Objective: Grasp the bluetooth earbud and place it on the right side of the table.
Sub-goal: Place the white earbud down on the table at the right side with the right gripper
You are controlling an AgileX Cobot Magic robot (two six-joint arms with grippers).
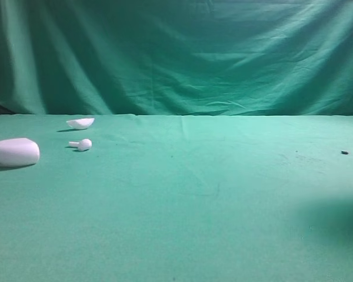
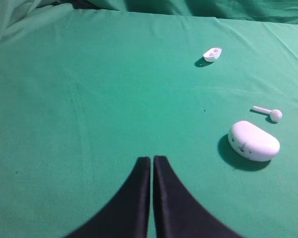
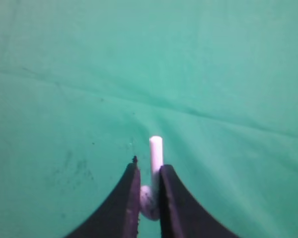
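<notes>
In the right wrist view my right gripper (image 3: 150, 166) is shut on the bluetooth earbud (image 3: 156, 148). Its rounded head sits between the black fingers and its white stem pokes out past the tips, above the green table (image 3: 228, 74). A second, like earbud (image 1: 82, 144) lies on the cloth at the far left, also seen from the left wrist as the small earbud (image 2: 271, 113). My left gripper (image 2: 152, 158) is shut with nothing in it, well short of that earbud. Neither gripper shows in the exterior view.
A white pebble-shaped case (image 1: 13, 152) lies at the left edge, the same case (image 2: 253, 141) being right of the left fingers. A white shell-like lid (image 1: 80, 123) rests behind it. A dark speck (image 1: 345, 152) sits far right; a shadow darkens the front right.
</notes>
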